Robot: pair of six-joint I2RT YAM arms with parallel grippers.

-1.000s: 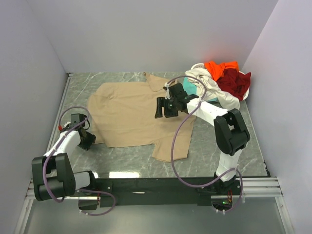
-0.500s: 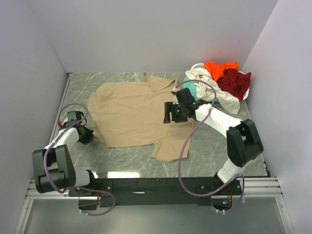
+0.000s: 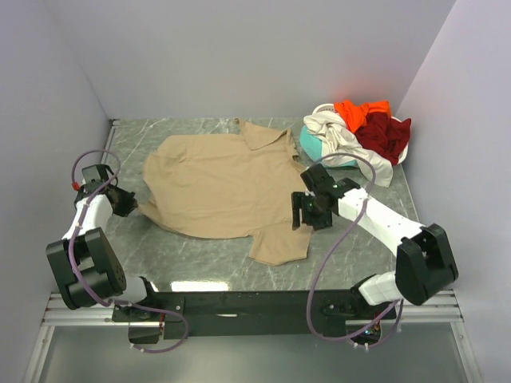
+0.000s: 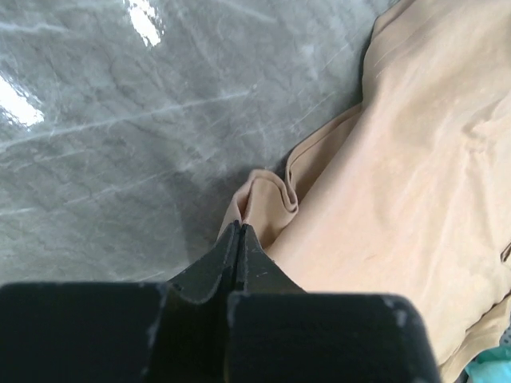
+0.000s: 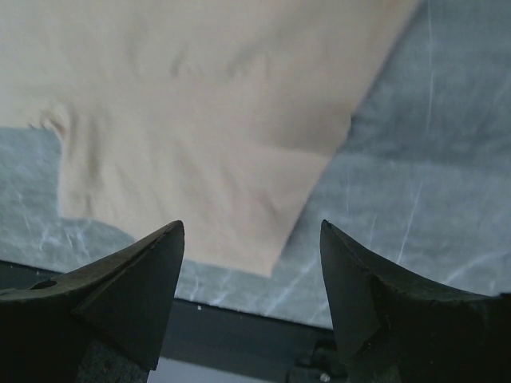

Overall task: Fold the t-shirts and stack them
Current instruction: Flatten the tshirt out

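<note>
Since one second ago the left gripper point(image 4: 239, 236) has swung outward toward the left side of the grey marble bench point(image 3: 363, 239) and its jaws have closed, while the right gripper point(image 5: 249, 233) has drawn back from the middle of the cloth to the near right. The large, soft tan t-shirt point(image 3: 215, 179) lies spread flat in the centre of the bench. Its long axis runs from left to right, with the hem pointing left. The two short sleeves are at the right end, one toward the far wall and one, the near sleeve point(image 3: 279, 243), toward the arms. The left jaws are pressed together on a small bunched fold at the hem corner point(image 4: 263, 199), so this corner is pinched and a little lifted. The right jaws stand wide apart and hold nothing; they hover just above the near sleeve. The step in hand seems to be straightening the tan t-shirt before its first fold. The next move probably calls for the right gripper to go down and close on the sleeve or the shoulder edge, so that both arms can stretch or fold the cloth together. The cream-white cloth shirt point(image 3: 323, 126), bright orange shirt point(image 3: 361, 110), dark red shirt point(image 3: 386, 134) and teal shirt point(image 3: 310, 144) wait in a crumpled heap at the far right corner.
</note>
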